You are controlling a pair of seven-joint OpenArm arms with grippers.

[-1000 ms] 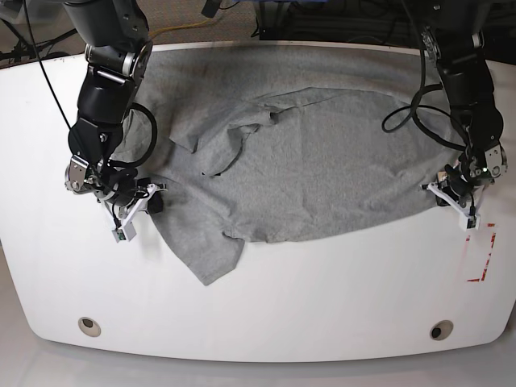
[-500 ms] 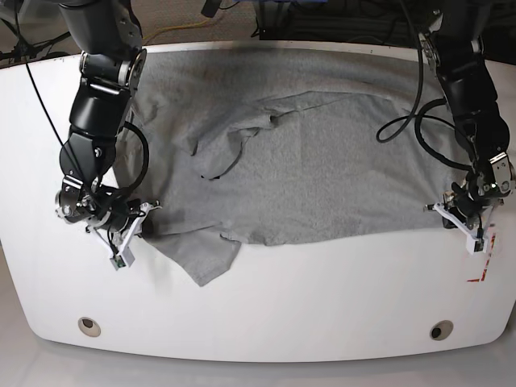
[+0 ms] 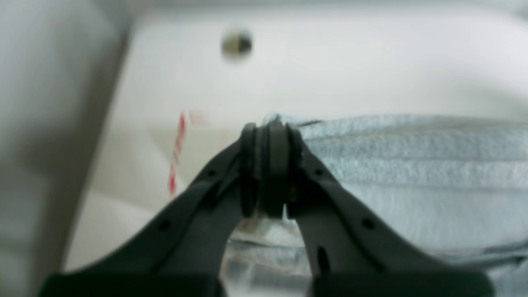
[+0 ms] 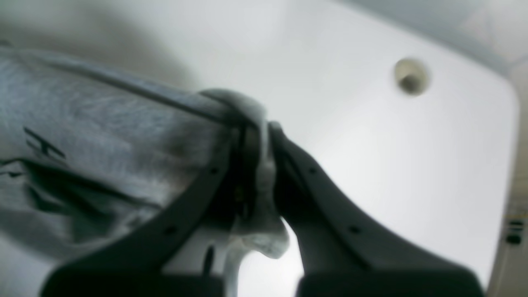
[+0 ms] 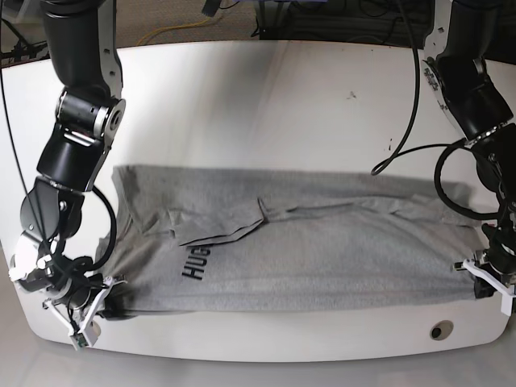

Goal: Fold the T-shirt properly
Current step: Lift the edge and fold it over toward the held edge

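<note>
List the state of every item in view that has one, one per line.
T-shirt: held stretched above the table, folded over, lettering showing, both lower corners gripped.
Left tool: shut on the T-shirt's corner.
Right tool: shut on the T-shirt's bunched corner.

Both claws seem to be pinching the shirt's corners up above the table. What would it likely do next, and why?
Probably keep hold and shake the shirt out. The left gripper and right gripper each pinch a corner of the T-shirt, which hangs stretched between them above the table, so spreading it out in the air with the jaws shut would seem the natural next step.
</note>
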